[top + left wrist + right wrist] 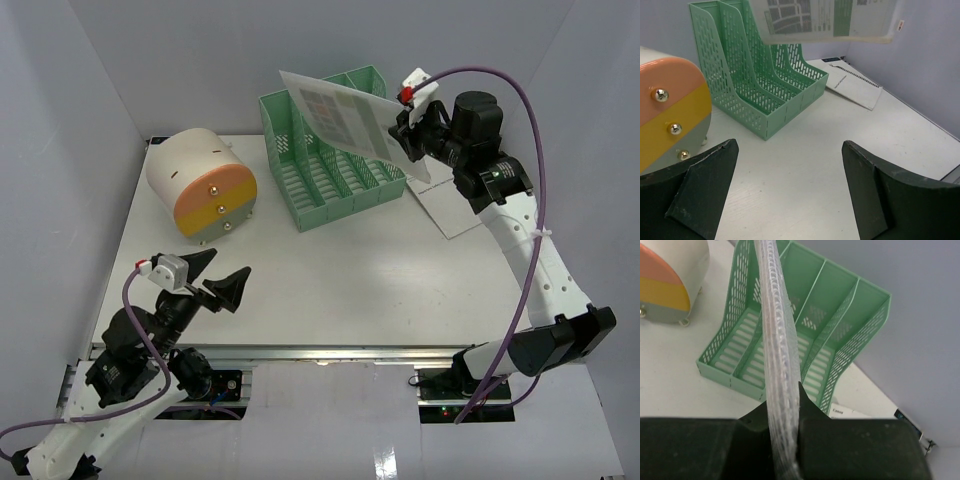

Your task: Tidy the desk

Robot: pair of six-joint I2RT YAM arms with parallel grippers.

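Observation:
The desk (330, 280) is a white tabletop with a metal rail along its front edge. My right gripper (408, 135) is shut on a printed booklet (340, 115) and holds it in the air, tilted, above the green mesh file rack (335, 165). In the right wrist view the booklet (775, 330) runs edge-on between the jaws of the right gripper (785, 405), over the rack's (840, 325) left slots. My left gripper (222, 268) hovers high over the desk's front left, open and holding nothing. The left wrist view shows only bare desk between the left gripper (790, 145) jaws.
A rounded white drawer unit (200, 185) with peach and yellow fronts stands at the back left, close to the left gripper's side (670, 110). A white notebook (445, 205) lies flat on the desk right of the rack. White walls enclose the desk.

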